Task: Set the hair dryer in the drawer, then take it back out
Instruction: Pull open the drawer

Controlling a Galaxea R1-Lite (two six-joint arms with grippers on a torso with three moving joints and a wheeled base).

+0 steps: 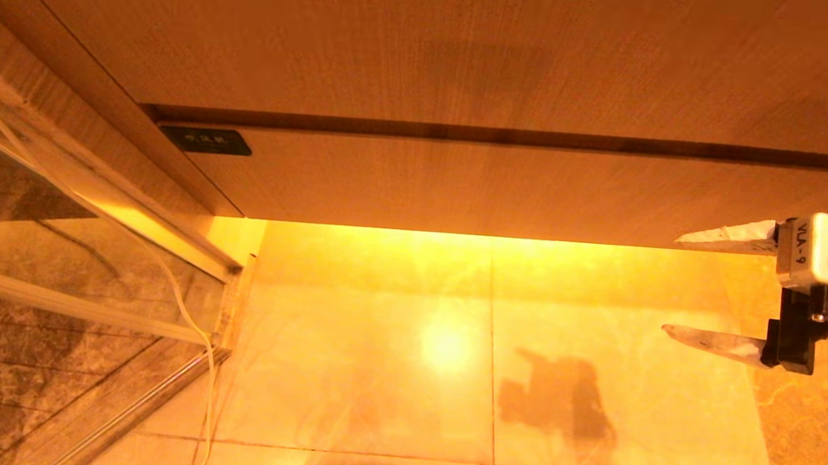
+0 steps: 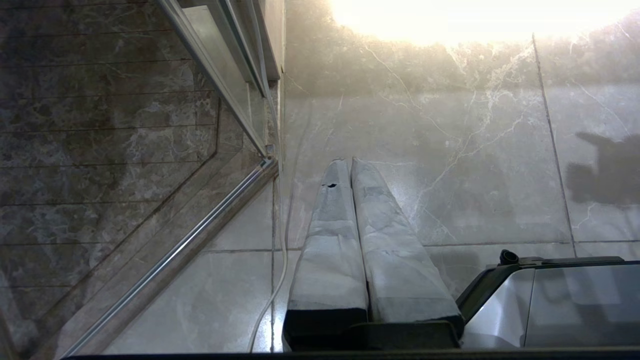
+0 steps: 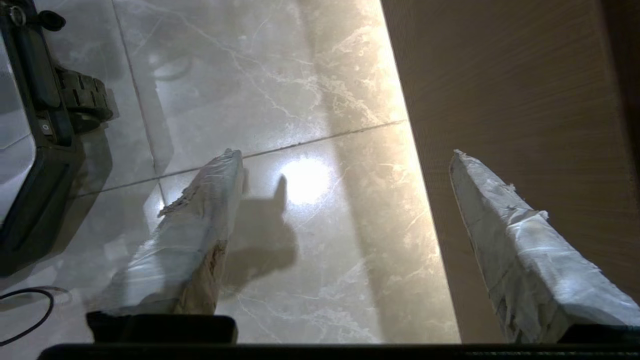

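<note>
1. Head view: the drawer [image 1: 535, 198] was a very wide, shallow band of light wood grain with no handle, and it carried a small dark label [image 1: 205, 140] at its left end. It sat shut, its front flush under the plain wood panel [image 1: 429, 41] above, with a dark seam between the two. Its long axis ran left to right across the view. No hair dryer showed in any view.
2. Head view, room to move: below the drawer's lower edge lay glossy marble floor [image 1: 375, 348], open across the middle. A glass partition [image 1: 73, 250] with a metal frame closed off the left side, and a thin white cord [image 1: 186, 311] hung along it.
3. Head view, arm: the right gripper [image 1: 672, 285] reached in from the right edge, pointing left, released and holding nothing. Its upper finger lay over the drawer's lower edge, the lower one over the floor.
4. Left wrist view: the left gripper [image 2: 347, 167] was clenched, its taped fingers [image 2: 330, 240] pressed together and empty, aimed at the floor beside the partition's rail.
5. Right wrist view: the right gripper's fingers [image 3: 200, 235] stood wide apart, one over the tile and the other over the wood front.
</note>
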